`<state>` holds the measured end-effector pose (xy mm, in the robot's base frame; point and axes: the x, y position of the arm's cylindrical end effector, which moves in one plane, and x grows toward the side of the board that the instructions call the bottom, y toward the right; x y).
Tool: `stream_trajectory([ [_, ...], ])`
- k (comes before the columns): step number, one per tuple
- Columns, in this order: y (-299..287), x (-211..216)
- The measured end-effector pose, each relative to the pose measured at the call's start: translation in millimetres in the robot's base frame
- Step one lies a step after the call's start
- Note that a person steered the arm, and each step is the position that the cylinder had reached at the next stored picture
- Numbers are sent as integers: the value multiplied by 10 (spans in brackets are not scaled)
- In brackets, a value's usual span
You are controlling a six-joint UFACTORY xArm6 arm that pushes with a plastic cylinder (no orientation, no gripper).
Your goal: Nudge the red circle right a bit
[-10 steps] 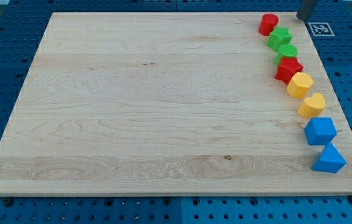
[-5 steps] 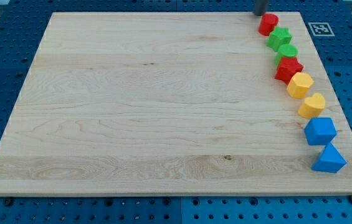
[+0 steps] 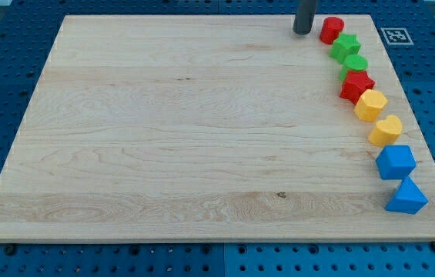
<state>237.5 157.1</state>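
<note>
The red circle [image 3: 331,30] stands at the view's top right of the wooden board [image 3: 186,131], first in a curved line of blocks. My tip [image 3: 302,32] rests on the board just to the view's left of the red circle, a small gap apart from it. Below the red circle come a green star [image 3: 346,47], a green circle [image 3: 355,65], a red star [image 3: 356,85], a yellow hexagon [image 3: 371,105], a yellow heart [image 3: 386,131], a blue cube [image 3: 396,162] and a blue triangle [image 3: 407,196].
A black-and-white marker tag [image 3: 395,35] lies at the board's top right corner. The board sits on a blue perforated table [image 3: 1,69].
My tip has moved from beyond the board's top right corner leftward and down, onto the board to the left of the red circle. No block has moved.
</note>
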Motion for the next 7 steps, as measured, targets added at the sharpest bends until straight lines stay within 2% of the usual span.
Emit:
stream_trajectory([
  [7, 425, -33],
])
